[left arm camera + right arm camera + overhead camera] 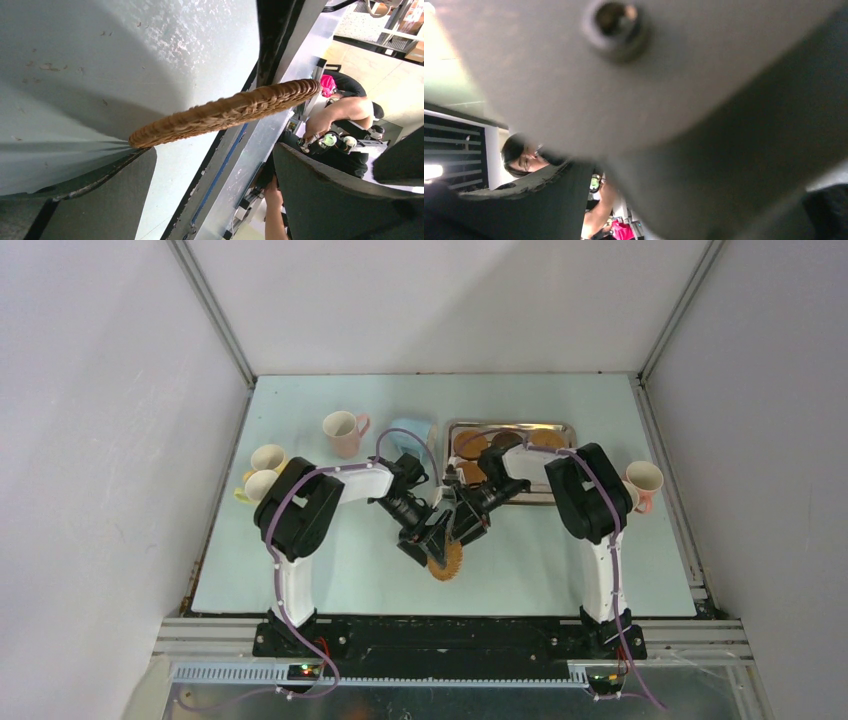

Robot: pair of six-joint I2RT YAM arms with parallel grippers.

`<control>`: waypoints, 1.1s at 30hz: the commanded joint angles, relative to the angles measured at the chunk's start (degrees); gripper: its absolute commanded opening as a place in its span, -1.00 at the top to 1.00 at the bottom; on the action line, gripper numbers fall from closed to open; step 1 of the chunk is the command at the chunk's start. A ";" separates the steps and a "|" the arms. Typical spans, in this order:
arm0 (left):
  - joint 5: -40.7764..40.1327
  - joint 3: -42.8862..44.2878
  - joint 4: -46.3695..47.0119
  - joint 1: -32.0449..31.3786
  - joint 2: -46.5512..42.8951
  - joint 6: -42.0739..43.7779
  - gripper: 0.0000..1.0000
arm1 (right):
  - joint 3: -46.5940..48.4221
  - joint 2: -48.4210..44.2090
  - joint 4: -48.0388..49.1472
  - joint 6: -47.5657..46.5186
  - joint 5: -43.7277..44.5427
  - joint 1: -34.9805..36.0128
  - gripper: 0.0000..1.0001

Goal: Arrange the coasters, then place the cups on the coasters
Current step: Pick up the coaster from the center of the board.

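1. Where the left fingers [100, 200] and right fingers [524, 210] meet at centre frame in the overhead view, we see one woven coaster [446, 563] just below them.
2. We find the left fingers spread wide, one tip at the coaster's rim.
3. Whether the right fingers pinch it, we cannot tell.
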 commanded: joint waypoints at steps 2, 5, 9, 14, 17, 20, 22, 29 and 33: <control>-6.59 -0.71 5.33 0.27 -1.35 3.14 -0.97 | 1.84 -1.97 0.50 -0.42 4.76 1.33 -0.31; -6.33 -0.52 5.15 0.25 -1.08 3.19 -0.97 | 1.81 -1.19 1.75 0.98 8.13 1.00 -0.15; -6.17 -0.60 5.10 0.44 -1.57 3.32 -0.97 | 1.84 -0.81 2.31 1.19 9.11 0.52 0.20; -6.14 -0.72 5.06 0.96 -2.64 3.36 -0.97 | 1.86 -0.78 2.67 1.62 9.99 0.53 0.92; -6.09 -0.52 4.70 1.52 -3.33 3.67 -0.97 | 1.95 -1.02 3.09 2.05 11.30 0.22 1.00; -4.38 1.05 1.71 3.33 -5.45 6.01 -0.97 | 2.05 -2.07 3.20 2.47 12.05 -0.81 1.00; -2.06 2.50 -1.19 5.28 -8.31 8.26 -0.97 | 2.14 -3.21 3.35 2.51 12.43 -2.24 1.00; -2.87 5.16 -5.05 13.58 -28.48 12.73 -0.97 | 3.22 -10.56 5.01 5.95 14.54 -15.99 1.00; -9.90 4.99 -5.87 17.07 -36.97 14.74 -0.97 | 0.22 -19.32 13.77 14.76 20.43 -27.54 1.00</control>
